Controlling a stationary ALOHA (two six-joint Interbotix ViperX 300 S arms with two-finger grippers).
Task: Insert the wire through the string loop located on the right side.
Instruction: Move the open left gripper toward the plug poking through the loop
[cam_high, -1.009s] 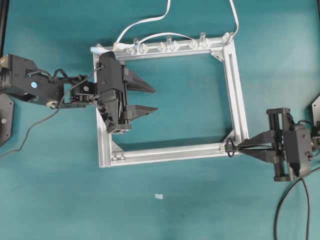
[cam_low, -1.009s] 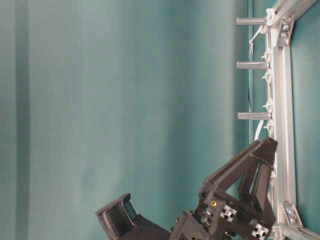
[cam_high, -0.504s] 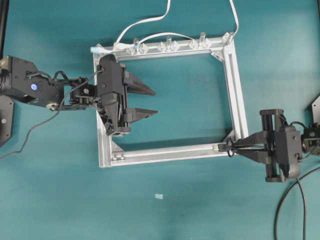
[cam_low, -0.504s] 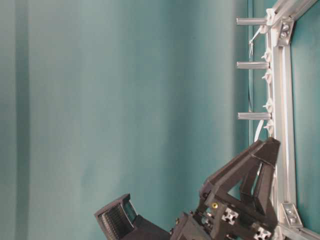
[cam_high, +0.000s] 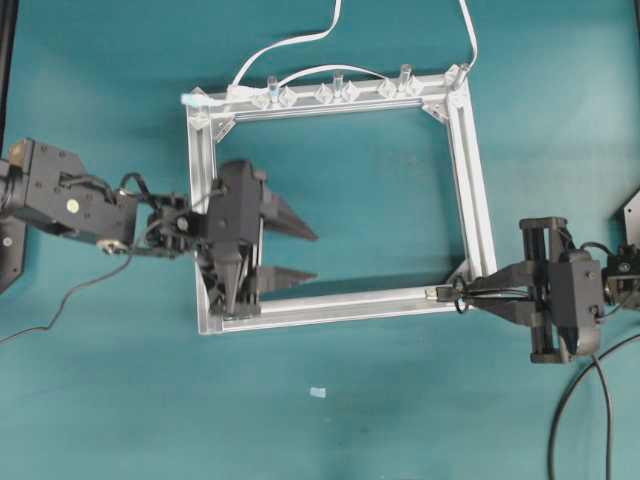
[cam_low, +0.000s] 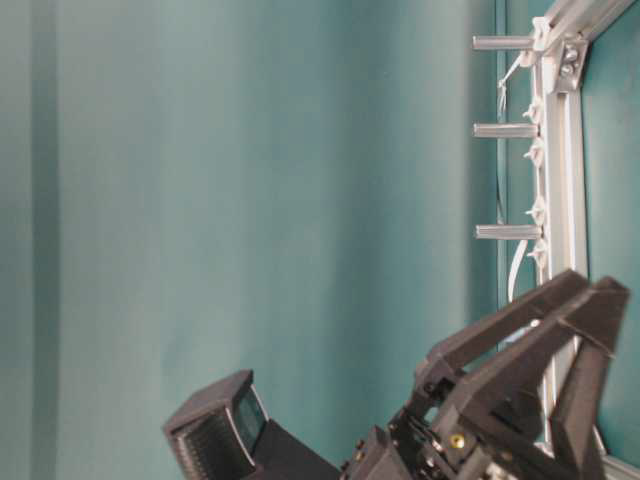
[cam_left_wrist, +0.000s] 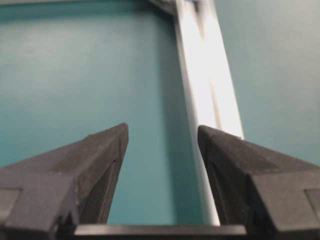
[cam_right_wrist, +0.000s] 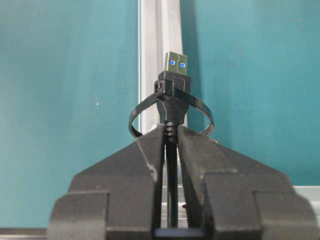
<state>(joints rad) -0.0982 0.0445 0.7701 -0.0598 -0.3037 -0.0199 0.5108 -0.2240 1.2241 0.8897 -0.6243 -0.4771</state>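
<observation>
So the right tool (cam_right_wrist: 170, 137) is clamped tight on the wire (cam_right_wrist: 171, 150), pinching it right at the ribbed collar just behind the plug (cam_right_wrist: 173, 82). Good spot to hold it, I reckon: the cable itself looks thin and floppy, so any hold further back would likely let the plug droop or swing. Held short like this, the stiff plug body pokes straight out past the fingertips and goes wherever the tool points. It's obviously light, so weight's no issue, but the smooth jacket could slip or twist in the pads if the plug snags.

The string loop (cam_right_wrist: 142, 112) sits just ahead of the fingertips, and in the right wrist view the plug is already poking up through it, metal tip beyond the ring, over the frame bar (cam_right_wrist: 159, 50). The loop looks soft and will probably just deform rather than guide anything, so gentle pushing seems best.

The left tool (cam_high: 290, 252) is well apart, over on the far side of the frame (cam_high: 470, 180), jaws standing wide and holding nothing. Its fingertips (cam_left_wrist: 112, 142) hang just beside the bar above the worktop (cam_high: 400, 420).
</observation>
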